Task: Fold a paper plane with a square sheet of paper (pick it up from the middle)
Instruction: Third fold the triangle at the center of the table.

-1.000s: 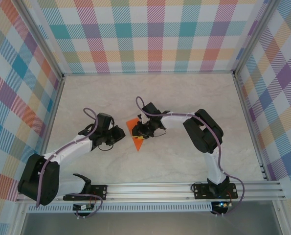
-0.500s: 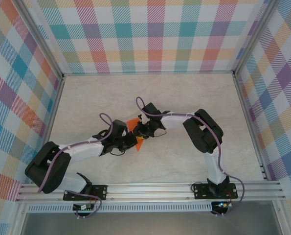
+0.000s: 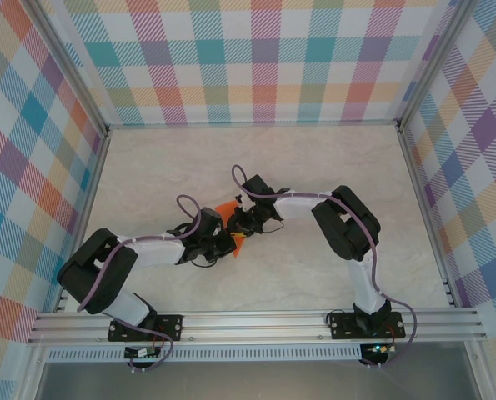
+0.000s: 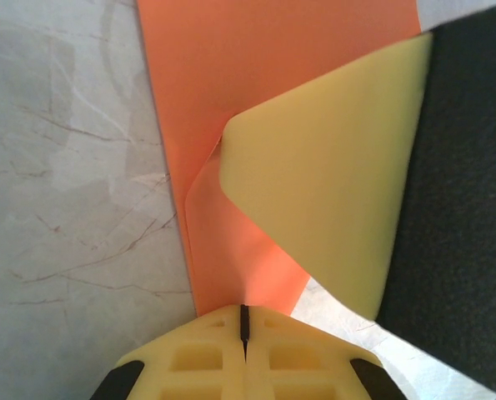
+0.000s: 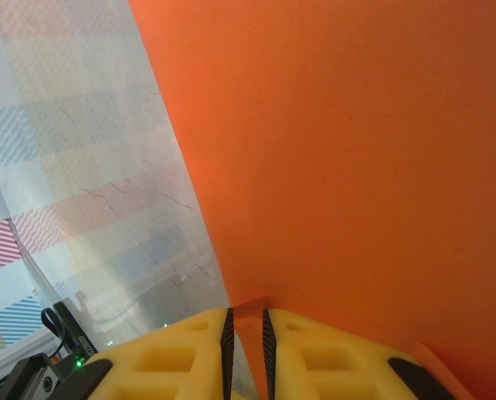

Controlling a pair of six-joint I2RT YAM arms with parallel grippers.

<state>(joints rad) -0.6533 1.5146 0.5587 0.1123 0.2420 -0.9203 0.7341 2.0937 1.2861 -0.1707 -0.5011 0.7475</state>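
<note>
Left end effector (image 4: 243, 313): pressed together, pinches the folded orange paper (image 4: 231, 100) at its lower edge. Right end effector (image 5: 246, 315): rests on the same paper, fingers nearly touching. Sits mid-frame in the top view, over the marble bench (image 3: 314, 167).

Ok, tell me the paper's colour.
Plain bright orange; the paper shows best in the right wrist view.

The left claw (image 3: 222, 242) and right claw (image 3: 240, 227) crowd each other over the orange paper (image 3: 227, 207); beyond both claws the bench (image 3: 314, 167) lies open up to the plaid walls (image 3: 264, 67).
</note>
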